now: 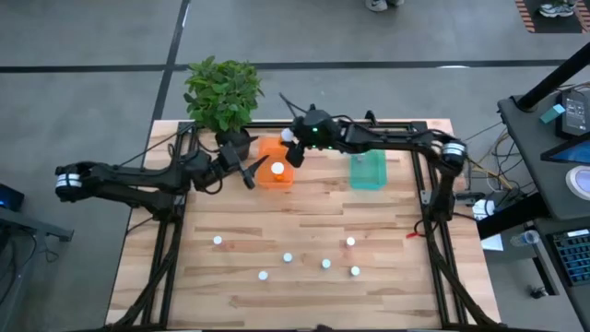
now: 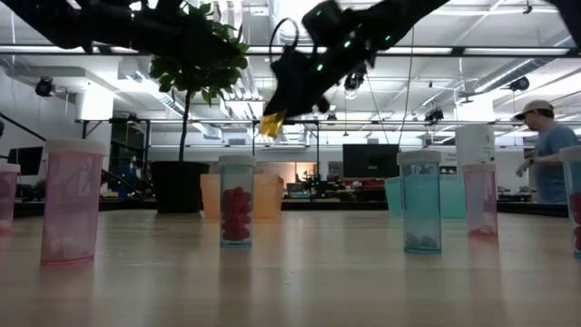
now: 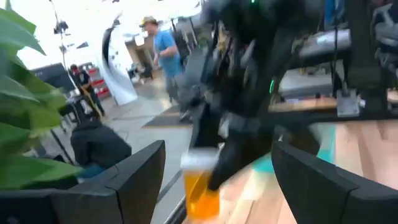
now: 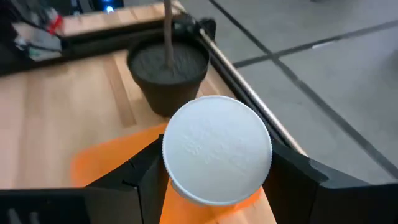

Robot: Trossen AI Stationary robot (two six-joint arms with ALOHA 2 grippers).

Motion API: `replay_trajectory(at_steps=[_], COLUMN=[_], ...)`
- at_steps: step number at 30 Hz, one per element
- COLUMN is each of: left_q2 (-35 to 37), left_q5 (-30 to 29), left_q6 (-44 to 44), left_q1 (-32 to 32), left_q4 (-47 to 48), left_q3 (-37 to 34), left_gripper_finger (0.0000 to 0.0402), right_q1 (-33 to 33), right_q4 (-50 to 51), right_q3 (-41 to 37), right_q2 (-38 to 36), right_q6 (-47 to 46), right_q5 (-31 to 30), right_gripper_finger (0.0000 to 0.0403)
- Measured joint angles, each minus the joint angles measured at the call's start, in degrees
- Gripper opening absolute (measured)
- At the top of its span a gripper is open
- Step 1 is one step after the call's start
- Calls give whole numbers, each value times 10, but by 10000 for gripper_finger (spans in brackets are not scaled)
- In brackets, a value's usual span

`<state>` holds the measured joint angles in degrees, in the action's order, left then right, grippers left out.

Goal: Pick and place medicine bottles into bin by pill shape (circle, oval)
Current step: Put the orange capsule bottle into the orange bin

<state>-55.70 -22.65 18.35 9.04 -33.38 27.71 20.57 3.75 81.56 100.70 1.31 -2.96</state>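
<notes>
orange translucent plastic is what sits under the right gripper [image 1: 293, 148]: the small rectangular orange tub [image 1: 274, 164] stands at the far side of the wooden table [image 1: 304, 277], just beside the black plant pot [image 4: 169, 70] with its leafy green plant [image 1: 221, 92]. the right gripper is clenched on an orange medicine bottle with a round white cap [image 4: 216, 149], carried cap-up above the tub's far end, clear of the tabletop in the low view. held like that, over the opening and above the rim, it looks ready to be dropped in; that is my reading, not something shown.

the matching teal-green translucent tub [image 1: 369, 170] stands well apart to the right of the orange one, so the two pill shapes stay separate. which shape this bottle holds cannot be read here.

the left gripper [image 1: 247, 170] waits just beside the orange tub on its left side, its fingers spread and holding nothing, pointed at the carried bottle.

counting: two tubs, one orange and one teal. one bottle is in the right gripper, and another white cap [image 1: 277, 169] shows inside the orange tub. six loose small white-capped bottles [image 1: 288, 257] stand on the near half of the table, spaced apart from each other. a person in a blue shirt [image 2: 549, 150] stands in the room behind.
</notes>
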Motion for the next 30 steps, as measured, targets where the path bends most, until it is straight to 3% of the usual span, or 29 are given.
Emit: replay_trajectory(at_steps=[14,30], left_q2=[19,19], left_q5=[1,1], left_q6=[0,4], left_q1=[0,0], left_q4=[-5,-6], left_q3=[-11,-11], left_gripper_finger=[274,274], right_q1=[20,27], right_q4=[94,125], right_q3=[147,167], right_q2=[175,202], right_q6=[27,26], right_q5=[27,31], right_gripper_finger=[209,215])
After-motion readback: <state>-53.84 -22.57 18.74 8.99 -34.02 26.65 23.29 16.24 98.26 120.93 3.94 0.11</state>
